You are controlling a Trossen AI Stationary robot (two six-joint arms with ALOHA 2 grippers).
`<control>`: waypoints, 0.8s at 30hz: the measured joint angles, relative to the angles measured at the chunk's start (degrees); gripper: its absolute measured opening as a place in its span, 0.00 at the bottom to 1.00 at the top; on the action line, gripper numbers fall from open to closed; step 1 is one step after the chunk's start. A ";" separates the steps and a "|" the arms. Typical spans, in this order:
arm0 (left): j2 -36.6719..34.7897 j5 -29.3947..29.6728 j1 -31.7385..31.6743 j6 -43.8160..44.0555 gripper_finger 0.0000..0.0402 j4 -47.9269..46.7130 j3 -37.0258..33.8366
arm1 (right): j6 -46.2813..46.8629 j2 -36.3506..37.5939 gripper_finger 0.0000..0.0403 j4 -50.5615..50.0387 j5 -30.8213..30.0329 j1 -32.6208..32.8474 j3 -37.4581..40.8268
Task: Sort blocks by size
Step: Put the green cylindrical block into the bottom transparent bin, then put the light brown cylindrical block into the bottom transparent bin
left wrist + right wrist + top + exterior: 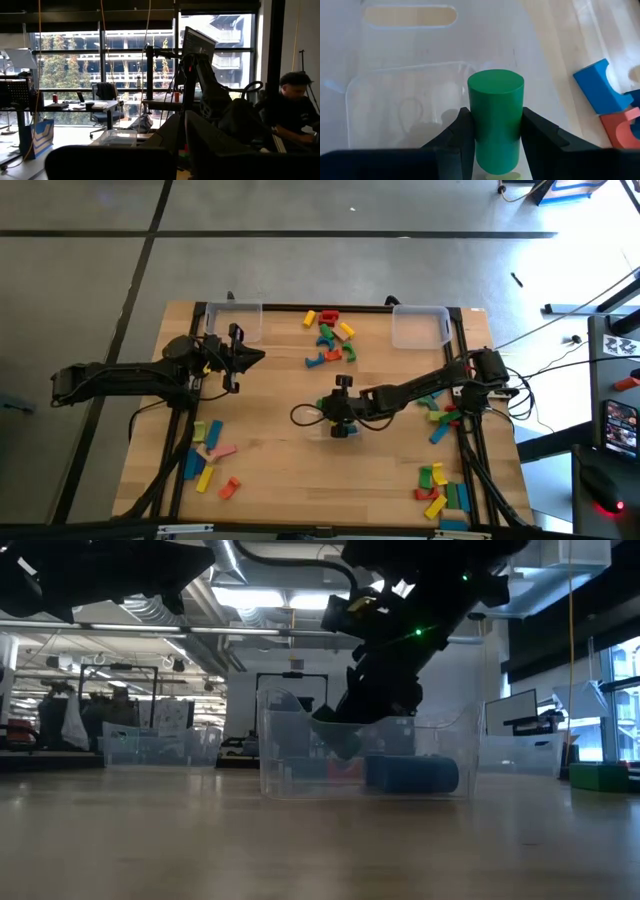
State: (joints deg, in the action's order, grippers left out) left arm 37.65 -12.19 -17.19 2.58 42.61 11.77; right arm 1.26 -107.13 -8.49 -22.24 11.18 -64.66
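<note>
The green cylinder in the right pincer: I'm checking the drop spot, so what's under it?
Under the green cylinder, gripped by the right pincer, lies a clear bin. The spot directly beneath the cylinder is covered.

Bare wood all round the middle clear bin [335, 423]; block cluster [331, 338] beyond it, more blocks [441, 411] to its right.

No readable text, labels, brands or numbers in any view. Blocks [331, 340] plain painted, unmarked. Clear bins [420, 326] unmarked. Monitor [198, 46] in left wrist view seen from an angle, nothing legible on it. Screen at table's right edge [620, 426] in high view lit, content too small to read.
</note>
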 joint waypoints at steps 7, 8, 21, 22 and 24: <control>0.00 0.00 0.02 -0.02 0.06 -0.02 0.00 | 2.11 0.00 0.34 -0.09 -1.13 -0.41 0.00; 0.00 0.00 -0.01 0.01 0.06 -0.02 0.00 | 2.75 -0.11 0.36 -0.10 -1.22 -0.44 0.00; 0.02 0.00 0.00 0.01 0.06 -0.04 0.00 | 3.18 0.02 0.56 -2.18 -0.67 -0.78 -1.06; 0.02 0.00 0.02 -0.01 0.06 -0.04 0.00 | 3.28 0.02 0.56 -4.04 -0.32 -0.47 -2.00; 0.02 0.00 -0.01 0.01 0.06 -0.04 0.00 | 3.43 0.02 0.56 -7.70 -0.16 0.14 -4.47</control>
State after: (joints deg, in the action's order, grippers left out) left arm 37.67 -12.19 -17.19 2.59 42.57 11.77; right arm 4.69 -107.11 -16.18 -22.40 11.32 -69.13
